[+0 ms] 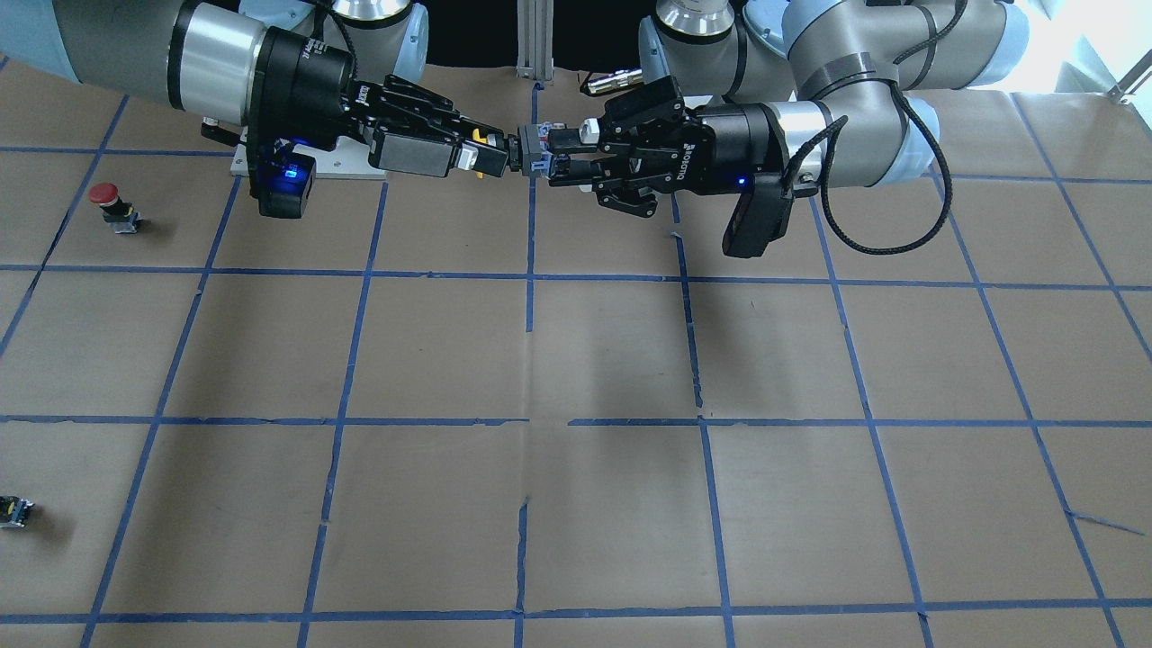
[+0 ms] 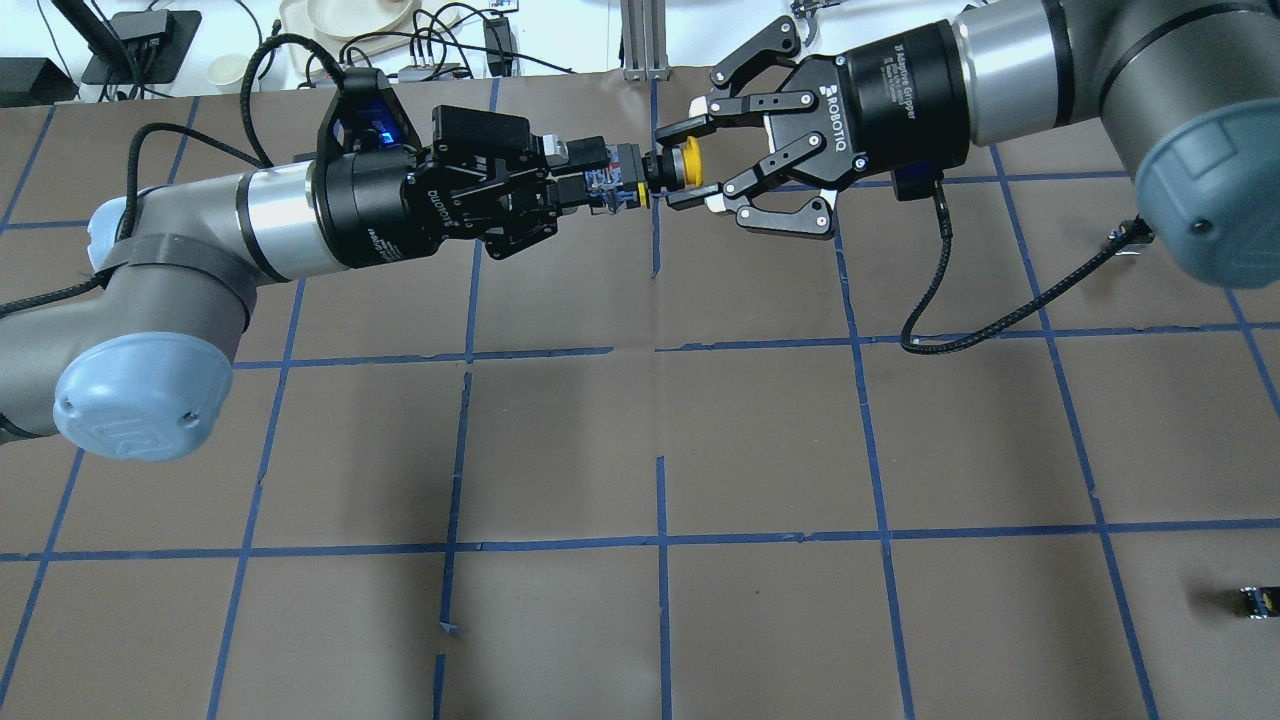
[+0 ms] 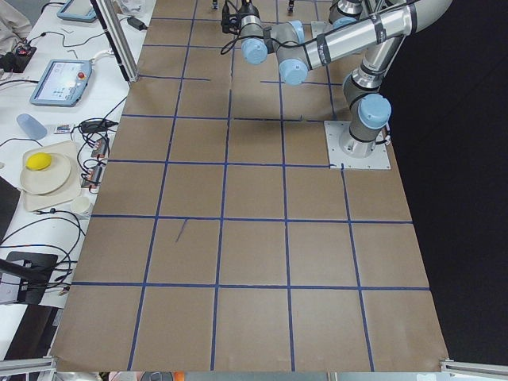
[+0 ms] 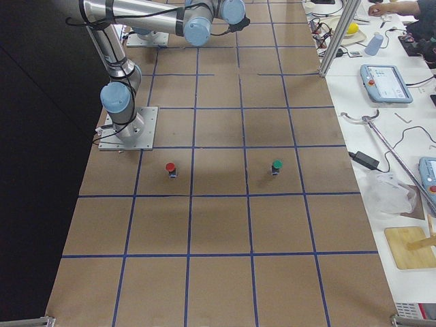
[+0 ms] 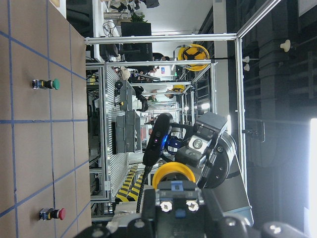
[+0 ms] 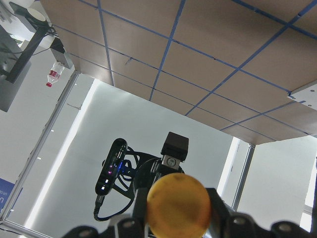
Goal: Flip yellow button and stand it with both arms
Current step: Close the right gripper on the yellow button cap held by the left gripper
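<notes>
Front-facing view: the yellow button (image 1: 534, 149) is held up off the paper, midway between the worktop's ends. The left gripper (image 1: 562, 155) clamps its grey body, and the right gripper (image 1: 495, 151) hides most of the cap. A red button (image 1: 112, 207) stands near the right end.

Overhead view: the cap shows whole, with the right gripper's fingers (image 2: 672, 128) still open at two opposite sides.

Exterior right view: only here and in the left wrist view does a green button (image 4: 276, 165) appear, toward the operators' edge.
</notes>
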Robot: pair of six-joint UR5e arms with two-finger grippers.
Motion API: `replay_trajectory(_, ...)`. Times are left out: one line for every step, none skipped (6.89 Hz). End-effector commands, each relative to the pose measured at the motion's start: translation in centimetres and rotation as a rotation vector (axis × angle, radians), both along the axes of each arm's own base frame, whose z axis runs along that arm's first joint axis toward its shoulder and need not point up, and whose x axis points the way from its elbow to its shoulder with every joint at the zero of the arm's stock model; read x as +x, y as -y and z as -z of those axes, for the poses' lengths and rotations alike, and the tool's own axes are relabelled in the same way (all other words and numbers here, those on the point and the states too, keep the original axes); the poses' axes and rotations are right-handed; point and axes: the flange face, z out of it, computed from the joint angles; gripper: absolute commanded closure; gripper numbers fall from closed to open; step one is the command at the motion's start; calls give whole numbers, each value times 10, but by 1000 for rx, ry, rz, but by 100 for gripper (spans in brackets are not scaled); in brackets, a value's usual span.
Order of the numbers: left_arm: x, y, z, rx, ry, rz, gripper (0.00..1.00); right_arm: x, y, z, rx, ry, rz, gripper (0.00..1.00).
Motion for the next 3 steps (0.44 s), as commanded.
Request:
replay_trajectory(0, 0, 0, 0, 8, 2, 62, -2, 1, 0, 1, -1, 4, 76)
replay_trajectory(0, 0, 1, 35, 8, 3, 1, -3, 1, -2, -2, -1, 7, 77)
replay_trajectory(0, 0, -1, 64, 4, 4, 0, -8, 3, -2, -3, -10, 13, 78)
